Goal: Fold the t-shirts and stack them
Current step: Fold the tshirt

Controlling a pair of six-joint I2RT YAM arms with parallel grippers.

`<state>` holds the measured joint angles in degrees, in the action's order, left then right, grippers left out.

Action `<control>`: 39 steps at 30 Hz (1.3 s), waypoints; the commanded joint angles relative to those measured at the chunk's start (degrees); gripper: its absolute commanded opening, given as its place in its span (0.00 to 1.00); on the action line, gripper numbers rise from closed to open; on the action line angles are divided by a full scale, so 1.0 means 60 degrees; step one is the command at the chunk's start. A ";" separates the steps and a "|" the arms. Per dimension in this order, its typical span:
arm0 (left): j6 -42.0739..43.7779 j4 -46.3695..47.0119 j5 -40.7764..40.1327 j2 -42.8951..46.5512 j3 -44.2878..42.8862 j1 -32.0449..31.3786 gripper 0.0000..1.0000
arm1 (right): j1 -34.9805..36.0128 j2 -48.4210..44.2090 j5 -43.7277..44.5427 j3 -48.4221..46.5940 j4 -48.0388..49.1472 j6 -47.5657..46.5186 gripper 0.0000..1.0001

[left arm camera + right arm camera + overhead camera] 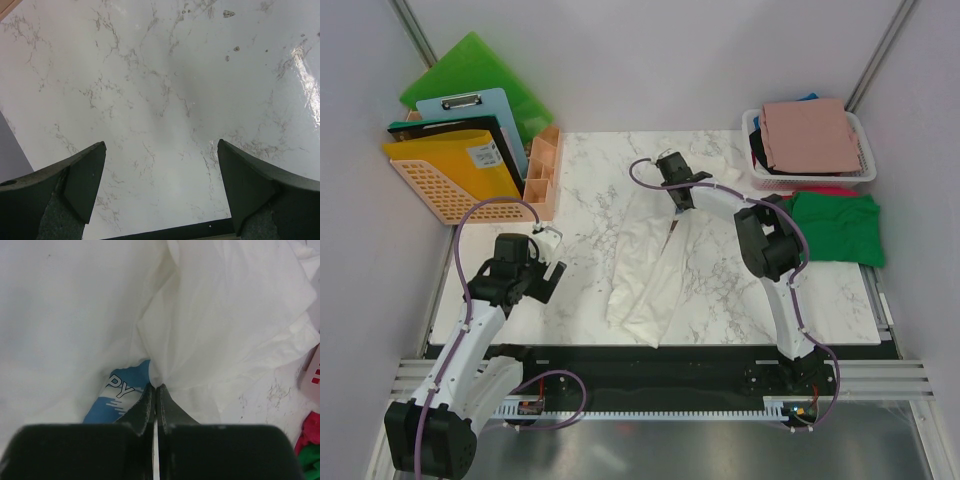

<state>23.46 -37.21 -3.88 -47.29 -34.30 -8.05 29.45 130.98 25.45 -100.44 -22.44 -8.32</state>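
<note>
Spanning the view, marble desk (580, 200) carries cream-white t-shirt (645, 275), bunched lengthwise mid-desk, prob. partway into a fold. Green t-shirt (835, 225) lies flat at right edge, pink t-shirt (807, 135) atop basket (868, 150) behind it. Right gripper (156, 387) is clamped on a cream fold by the blue print (120, 395), likely to drag it over. Left gripper (161, 144) hovers w/ jaws wide over bare desk, holding nothing.

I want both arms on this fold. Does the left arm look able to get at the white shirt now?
Probably yes: the left pincer hangs open over bare table beside the white shirt, with nothing lying between them.
</note>
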 commanded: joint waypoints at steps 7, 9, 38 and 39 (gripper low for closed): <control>0.0235 0.0094 0.0207 -0.0073 0.0063 0.0039 0.99 | -0.0031 -0.0560 0.0035 -0.0222 0.0151 0.0024 0.00; 0.0235 0.0079 0.0222 -0.0073 0.0063 0.0039 0.99 | -0.0031 -0.0633 0.0035 -0.0368 0.0121 -0.0049 0.00; 0.0250 0.0093 0.0207 -0.0234 0.0063 0.0039 0.99 | 0.0672 0.0362 -0.1046 -0.2155 -0.1299 0.0097 0.03; 0.0235 0.0094 0.0207 -0.0248 0.0063 0.0039 0.99 | 0.0745 0.0406 -0.1063 -0.2170 -0.1387 0.0126 0.04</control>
<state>23.49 -37.19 -3.86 -48.99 -34.28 -8.05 32.82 131.85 21.56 -110.76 -28.84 -8.54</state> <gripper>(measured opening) 0.993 0.032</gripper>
